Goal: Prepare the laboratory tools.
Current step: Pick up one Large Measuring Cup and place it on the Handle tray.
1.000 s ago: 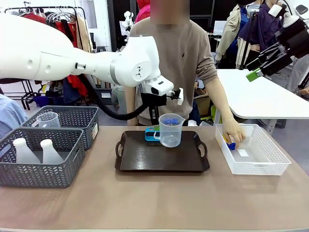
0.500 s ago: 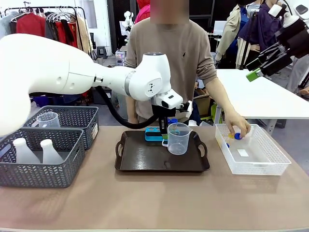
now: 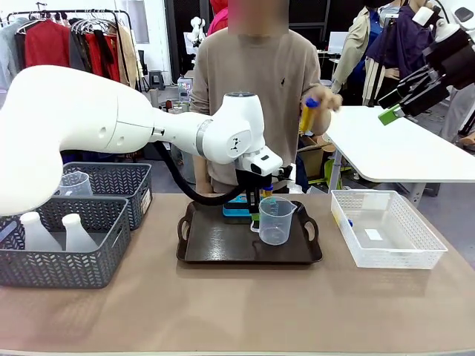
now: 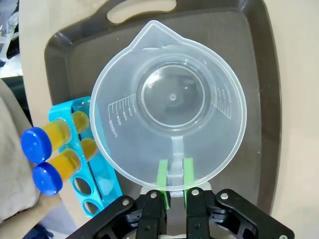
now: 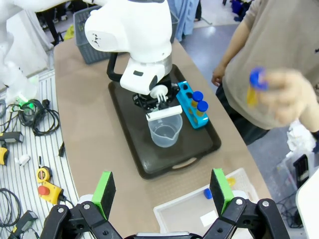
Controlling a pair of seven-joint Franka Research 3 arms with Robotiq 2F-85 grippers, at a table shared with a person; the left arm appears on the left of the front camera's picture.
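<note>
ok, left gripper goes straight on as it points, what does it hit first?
The tray, most likely. The left gripper, shut on the beaker handle, points down at it; the beaker's base would touch before the gripper does. Gap unclear.

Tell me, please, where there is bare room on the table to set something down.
The table's near strip is bare, as is the brown tray's near-left floor. Crowded: the tray's far side, where the left end effector grips the beaker beside the test-tube rack.
</note>
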